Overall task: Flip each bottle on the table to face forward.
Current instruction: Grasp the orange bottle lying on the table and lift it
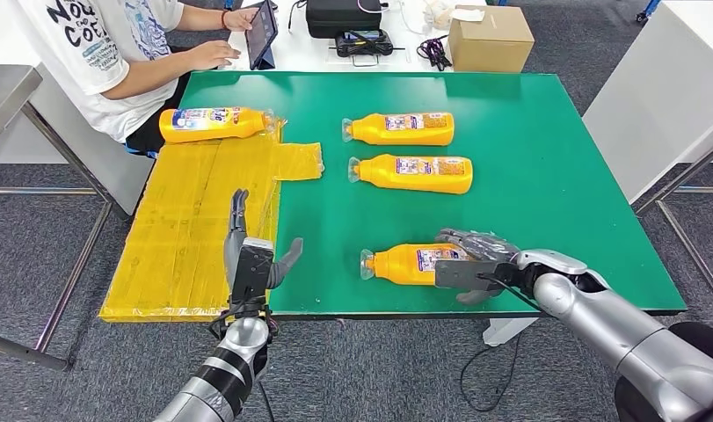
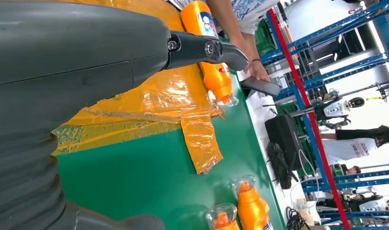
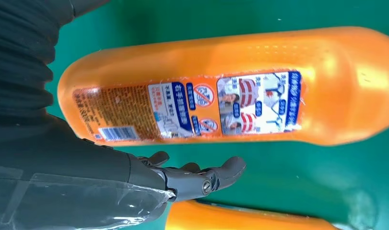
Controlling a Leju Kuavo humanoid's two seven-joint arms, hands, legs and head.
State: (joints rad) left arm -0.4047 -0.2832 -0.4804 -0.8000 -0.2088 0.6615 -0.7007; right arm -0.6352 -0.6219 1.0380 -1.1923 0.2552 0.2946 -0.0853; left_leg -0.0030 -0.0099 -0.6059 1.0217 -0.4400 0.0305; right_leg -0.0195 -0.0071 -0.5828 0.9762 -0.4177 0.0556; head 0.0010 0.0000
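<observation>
Right hand on the nearest bottle, three more lying behind it.

My right hand (image 1: 469,260) sits at the base of the near bottle (image 1: 405,263), fingers spread; I can't tell if they grip it yet. Its back label with barcode faces up, so I judge it not yet flipped. Two middle bottles (image 1: 401,128) (image 1: 414,172) look the same. The far bottle (image 1: 214,123), on yellow sheeting (image 1: 194,220), shows a bolder label, probably done. Left hand (image 1: 250,258) hovers, fingers apart, holding nothing.

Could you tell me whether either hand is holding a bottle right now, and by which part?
The left hand holds nothing. The right hand lies over the base end of the nearest orange bottle; whether it grips it cannot be told.
</observation>
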